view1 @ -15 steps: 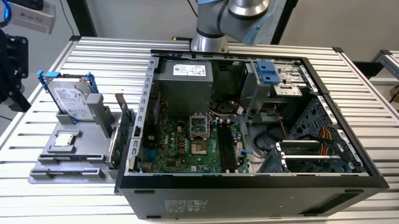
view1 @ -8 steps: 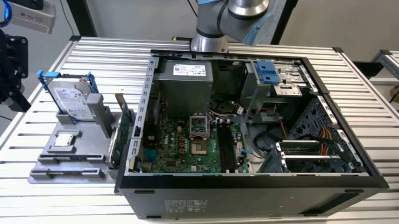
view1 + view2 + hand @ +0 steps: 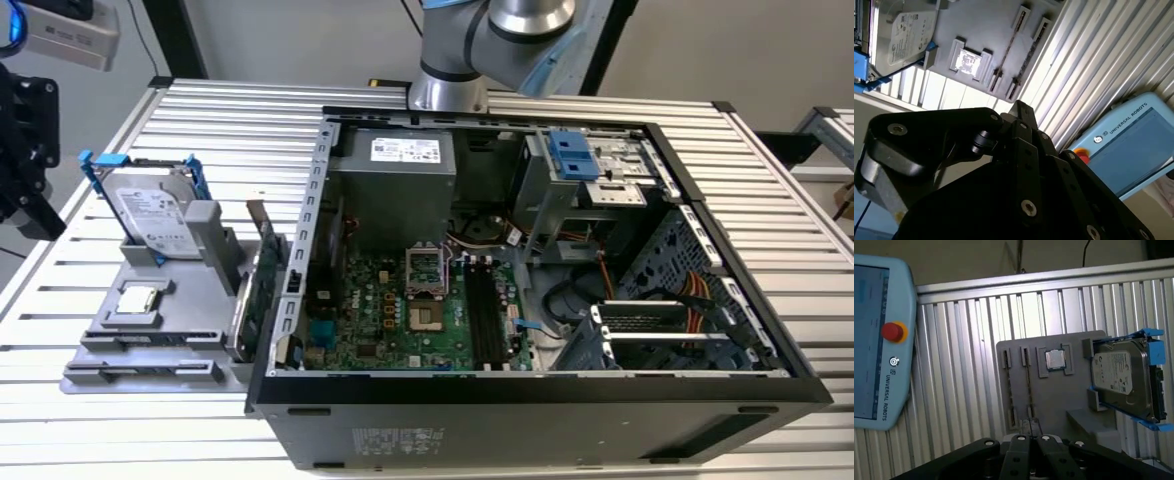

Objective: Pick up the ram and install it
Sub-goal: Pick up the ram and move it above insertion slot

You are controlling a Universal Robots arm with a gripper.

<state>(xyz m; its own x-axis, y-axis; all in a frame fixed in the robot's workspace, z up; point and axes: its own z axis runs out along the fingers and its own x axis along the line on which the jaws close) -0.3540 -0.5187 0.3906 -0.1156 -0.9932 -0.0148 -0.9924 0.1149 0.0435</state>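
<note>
High pose: arm (image 3: pixel 501 30) reaches far above the table (image 3: pixel 954 365), wrist aimed down at the grey tray (image 3: pixel 1054 395). The fingers (image 3: pixel 1020 452) are pressed together and pinch nothing, well clear of the tray.

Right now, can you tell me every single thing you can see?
table: one, silver, ribbed, under everything
computer case: one, black, open, on the table
motherboard: one, green, inside the case
holder: one, grey, beside the case
hard drive: one, silver, blue bracket, on the holder
processor chip: one, silver, holder's pocket
boards on edge: two, dark, holder's slots
teach pendant: one, light blue, at the table's edge
robot arm: one, grey, beyond the case
gripper: one, black, near the holder
</note>
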